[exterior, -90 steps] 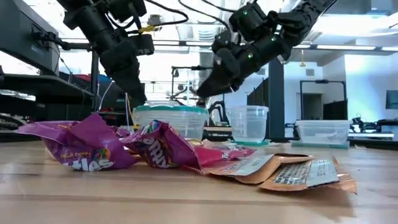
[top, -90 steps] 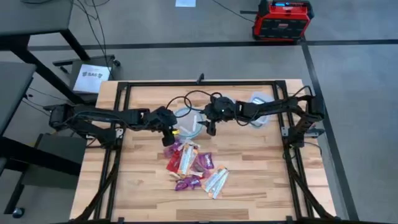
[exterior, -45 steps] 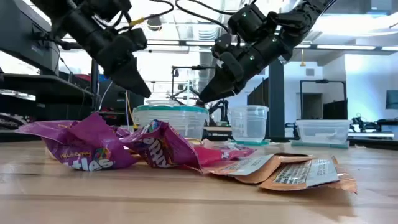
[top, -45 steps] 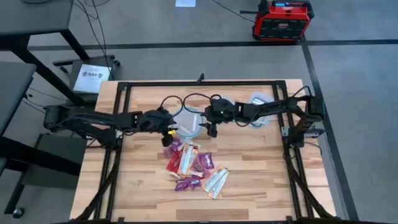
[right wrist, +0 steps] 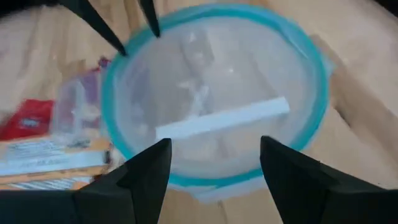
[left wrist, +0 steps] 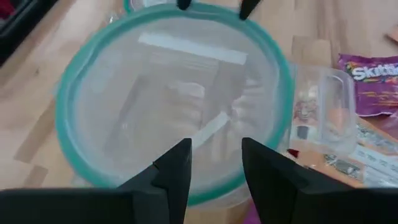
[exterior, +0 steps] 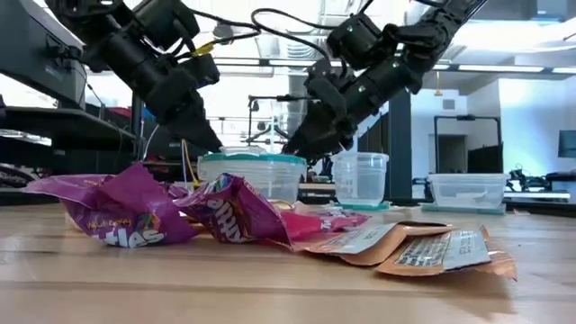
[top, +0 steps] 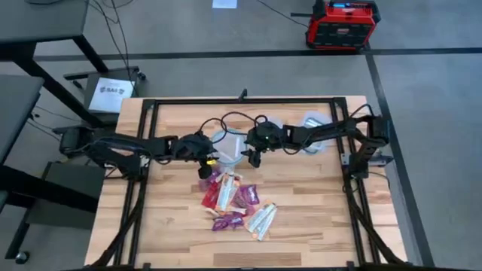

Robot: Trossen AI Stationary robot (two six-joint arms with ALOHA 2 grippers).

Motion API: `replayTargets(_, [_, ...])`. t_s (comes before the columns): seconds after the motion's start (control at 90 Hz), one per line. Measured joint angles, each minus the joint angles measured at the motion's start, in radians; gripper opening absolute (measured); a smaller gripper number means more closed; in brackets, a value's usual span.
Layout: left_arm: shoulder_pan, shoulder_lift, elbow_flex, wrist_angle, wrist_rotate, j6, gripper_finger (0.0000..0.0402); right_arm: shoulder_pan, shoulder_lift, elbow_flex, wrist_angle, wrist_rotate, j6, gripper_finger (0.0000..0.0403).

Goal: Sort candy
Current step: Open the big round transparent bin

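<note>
Both arms meet over the round teal-rimmed container [top: 228,148] at the centre of the high view. The left hand [top: 204,162] hangs at its left edge, fingers [left wrist: 176,174] apart with nothing between them. The right hand [top: 252,156] hangs at its right edge, fingers [right wrist: 149,168] spread wide and empty. The candy [top: 235,202] lies heaped on the desk [top: 316,203] just below the container, purple packets [exterior: 126,216] at the low view's left, orange-white bars [exterior: 423,250] to the right
</note>
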Motion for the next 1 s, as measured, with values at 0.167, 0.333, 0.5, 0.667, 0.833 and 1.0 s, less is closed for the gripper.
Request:
replayTargets(0.167, [0.033,-0.007,0.0,-0.012,-0.004,0.077,0.0127,0.047,-0.001,-0.001,0.019,-0.019,0.01,0.0228])
replayTargets(0.333, [0.056,-0.006,0.0,-0.011,-0.004,0.123,0.0127,0.084,-0.005,-0.002,0.055,-0.11,0.002,0.0228])
replayTargets(0.5, [0.047,-0.068,0.033,-0.003,-0.005,0.155,0.0127,0.088,-0.086,0.003,0.003,-0.133,-0.036,0.0228])
replayTargets(0.667, [0.037,-0.12,0.075,0.007,0.03,0.105,0.0127,0.074,-0.194,0.006,-0.129,-0.072,-0.105,0.0228])
replayTargets(0.833, [0.036,-0.081,0.075,0.08,0.165,0.017,0.0127,0.061,-0.19,-0.049,-0.134,-0.102,-0.112,0.0228])
replayTargets(1.0, [0.036,0.024,0.072,0.209,0.244,-0.043,0.0127,0.066,-0.19,-0.245,0.299,-0.293,-0.01,0.0228])
